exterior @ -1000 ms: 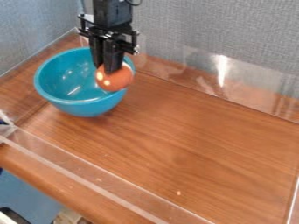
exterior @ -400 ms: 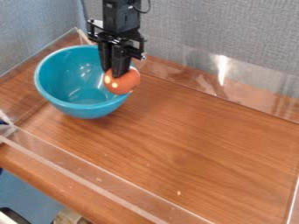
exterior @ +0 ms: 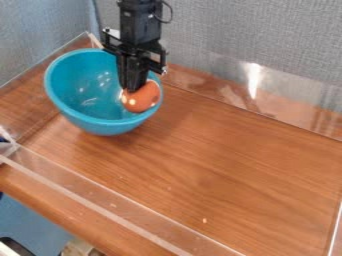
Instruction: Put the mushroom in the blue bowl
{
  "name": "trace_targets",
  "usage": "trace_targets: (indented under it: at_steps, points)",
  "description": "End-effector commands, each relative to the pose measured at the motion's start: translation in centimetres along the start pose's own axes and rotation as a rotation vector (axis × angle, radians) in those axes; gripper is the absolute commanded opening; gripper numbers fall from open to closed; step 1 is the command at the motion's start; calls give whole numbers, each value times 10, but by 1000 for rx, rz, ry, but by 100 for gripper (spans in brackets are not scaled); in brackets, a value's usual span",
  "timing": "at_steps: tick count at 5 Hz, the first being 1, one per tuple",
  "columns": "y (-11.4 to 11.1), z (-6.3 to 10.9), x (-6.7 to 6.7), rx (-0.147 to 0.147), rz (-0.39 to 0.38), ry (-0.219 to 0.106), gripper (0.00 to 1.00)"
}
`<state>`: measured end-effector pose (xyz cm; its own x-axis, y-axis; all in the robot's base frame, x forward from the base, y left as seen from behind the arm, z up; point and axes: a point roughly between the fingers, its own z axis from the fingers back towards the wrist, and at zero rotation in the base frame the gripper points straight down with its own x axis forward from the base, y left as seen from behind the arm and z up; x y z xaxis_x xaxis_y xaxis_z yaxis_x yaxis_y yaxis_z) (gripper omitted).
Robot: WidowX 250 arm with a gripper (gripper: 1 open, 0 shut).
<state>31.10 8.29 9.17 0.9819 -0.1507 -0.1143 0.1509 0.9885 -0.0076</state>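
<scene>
Camera view, upper left of frame: blue bowl [exterior: 96, 92] resting on wooden surface [exterior: 227, 160], close to the grey back wall. Black hand [exterior: 138, 92] pointing straight down at the bowl's right rim, fingers clenched on the mushroom [exterior: 142, 97]. Mushroom reddish-orange, seen between the fingertips, level with the rim on the bowl's right side; cannot tell whether just inside the rim or directly over it. Bowl interior glossy, otherwise showing only reflections. Arm body rising out of the top edge of frame above the bowl. Clear plastic walls [exterior: 274, 85] bordering the surface at the back right and along the front left edge. Right and lower parts of surface showing plain wood grain.
</scene>
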Motion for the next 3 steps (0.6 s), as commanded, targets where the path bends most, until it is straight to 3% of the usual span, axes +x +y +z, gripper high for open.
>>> trace_targets:
  at_steps: [1,3]
  points:
    - [1,13,8,32,-2,-49,0]
    - [4,6,12,44,3,-36,0]
